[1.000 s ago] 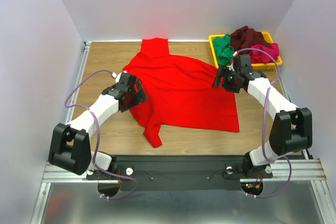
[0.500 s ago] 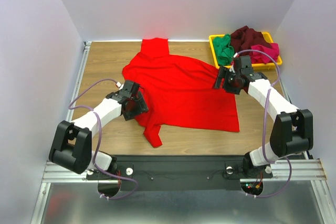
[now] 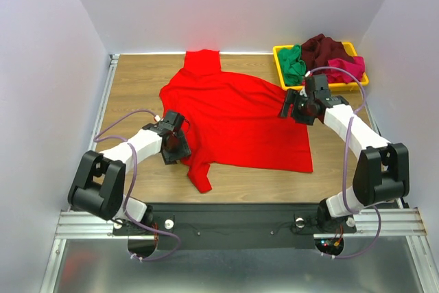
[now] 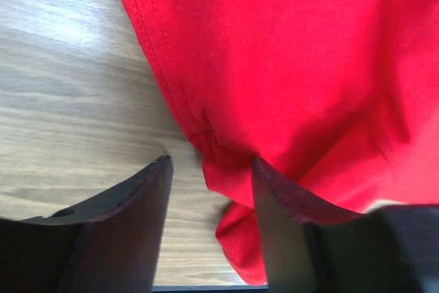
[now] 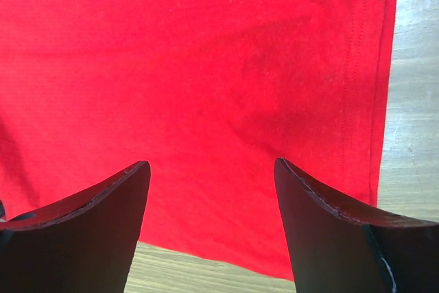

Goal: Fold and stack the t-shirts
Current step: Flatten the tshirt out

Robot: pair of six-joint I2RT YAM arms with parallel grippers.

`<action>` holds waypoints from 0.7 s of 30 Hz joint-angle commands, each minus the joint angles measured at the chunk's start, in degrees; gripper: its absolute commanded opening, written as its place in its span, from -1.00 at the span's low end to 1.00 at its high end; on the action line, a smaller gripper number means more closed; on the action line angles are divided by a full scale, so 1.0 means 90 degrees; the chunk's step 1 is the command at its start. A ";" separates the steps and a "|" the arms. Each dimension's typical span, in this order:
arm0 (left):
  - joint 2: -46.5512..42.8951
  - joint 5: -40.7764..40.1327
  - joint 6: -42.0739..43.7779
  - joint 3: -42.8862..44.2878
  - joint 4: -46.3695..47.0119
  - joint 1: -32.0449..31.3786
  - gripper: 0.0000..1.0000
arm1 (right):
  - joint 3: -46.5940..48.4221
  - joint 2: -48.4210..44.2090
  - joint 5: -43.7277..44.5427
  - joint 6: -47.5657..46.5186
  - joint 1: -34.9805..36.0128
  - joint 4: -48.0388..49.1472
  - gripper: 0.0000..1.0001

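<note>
The bright red t-shirt (image 3: pixel 240 118) lies spread on the wooden table, one sleeve hanging toward the front (image 3: pixel 199 176). My left gripper (image 3: pixel 180 147) is open low at the shirt's left edge; in the left wrist view the bunched red hem (image 4: pixel 226 162) sits between its jaws. My right gripper (image 3: pixel 287 106) is open above the shirt's right part; the right wrist view shows flat red cloth (image 5: pixel 206 101) below it. The green (image 3: pixel 293 63), dark maroon (image 3: pixel 322 47) and magenta-pink (image 3: pixel 346 68) shirts lie heaped in the yellow tray.
The yellow tray (image 3: pixel 278 51) stands at the back right corner. Grey walls close the table on the left, back and right. Bare wood (image 3: pixel 134 90) shows left of the red shirt and along the front edge.
My left gripper has moved down and toward the front along the shirt's left edge, coming low over the hem. The right gripper and the shirt have hardly moved.
</note>
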 commanded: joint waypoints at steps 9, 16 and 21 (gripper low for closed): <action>0.0232 0.0054 0.0286 0.0204 0.0142 -0.0032 -0.62 | -0.0516 -0.0405 0.0214 0.0088 0.0041 0.0123 0.57; -0.0002 -0.0043 0.0413 0.0926 -0.0559 -0.0003 -1.00 | -0.0721 -0.0512 0.0273 0.0068 0.0041 0.0123 0.57; -0.0354 -0.0375 0.0627 0.1942 -0.1584 0.0055 -1.00 | -0.0770 -0.0522 0.0302 0.0059 0.0041 0.0123 0.57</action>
